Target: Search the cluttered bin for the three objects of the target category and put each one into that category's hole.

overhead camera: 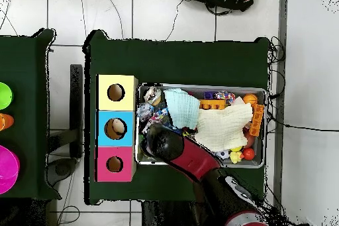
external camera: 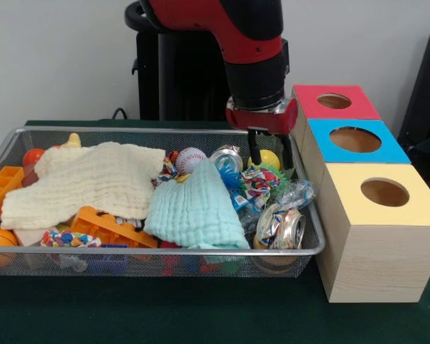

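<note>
The wire mesh bin (external camera: 165, 251) is full of clutter. One knotted rope bundle (external camera: 259, 183) lies at its right, just in front of my gripper (external camera: 270, 154). A second bundle (external camera: 67, 239) lies at the front left, and part of another (external camera: 168, 170) shows beside the baseball. My gripper hangs low over the bin's far right corner, its fingers (external camera: 254, 152) apart on either side of a yellow-green ball (external camera: 271, 159). The blue-topped box's hole (external camera: 355, 139) is right of the gripper in the front view. In the overhead view the arm (overhead camera: 173, 149) hides the gripper, and the blue hole (overhead camera: 115, 128) shows.
A pale yellow cloth (external camera: 86, 183) and a mint cloth (external camera: 197, 208) cover much of the bin. A baseball (external camera: 191, 159), crushed cans (external camera: 290, 229), an orange plastic piece (external camera: 111, 228) and crinkly wrappers (external camera: 295, 192) lie around. The red-topped box (external camera: 335, 101) and yellow-topped box (external camera: 384, 192) flank the blue one.
</note>
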Available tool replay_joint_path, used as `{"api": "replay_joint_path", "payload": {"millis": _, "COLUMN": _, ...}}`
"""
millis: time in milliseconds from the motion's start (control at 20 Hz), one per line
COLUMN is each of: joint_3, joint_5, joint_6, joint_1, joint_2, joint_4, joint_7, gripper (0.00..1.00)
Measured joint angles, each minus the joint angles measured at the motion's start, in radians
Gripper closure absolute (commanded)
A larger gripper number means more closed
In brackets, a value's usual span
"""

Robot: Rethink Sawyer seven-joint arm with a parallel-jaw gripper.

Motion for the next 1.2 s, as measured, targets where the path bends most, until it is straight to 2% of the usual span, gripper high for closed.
{"api": "replay_joint_path", "payload": {"millis": 350, "joint_3": -0.016, "joint_5": 0.000, "joint_6": 0.000, "joint_1": 0.049, "joint_2": 0.063, "joint_4": -0.072, "joint_7": 0.000, "gripper": 0.00}}
{"api": "replay_joint_path", "payload": {"millis": 700, "joint_3": -0.018, "joint_5": -0.015, "joint_6": 0.001, "joint_1": 0.020, "joint_2": 0.117, "joint_4": -0.127, "joint_7": 0.000, "gripper": 0.00}}
{"api": "replay_joint_path", "payload": {"millis": 900, "joint_3": -0.074, "joint_5": -0.085, "joint_6": 0.005, "joint_1": 0.050, "joint_2": 0.138, "joint_4": -0.169, "joint_7": 0.000, "gripper": 0.00}}
{"api": "replay_joint_path", "payload": {"millis": 1050, "joint_3": -0.147, "joint_5": -0.152, "joint_6": 0.007, "joint_1": 0.123, "joint_2": 0.120, "joint_4": -0.189, "joint_7": 0.000, "gripper": 0.00}}
{"api": "replay_joint_path", "payload": {"millis": 1200, "joint_3": -0.179, "joint_5": -0.166, "joint_6": 0.007, "joint_1": 0.157, "joint_2": 0.107, "joint_4": -0.201, "joint_7": 0.000, "gripper": 0.00}}
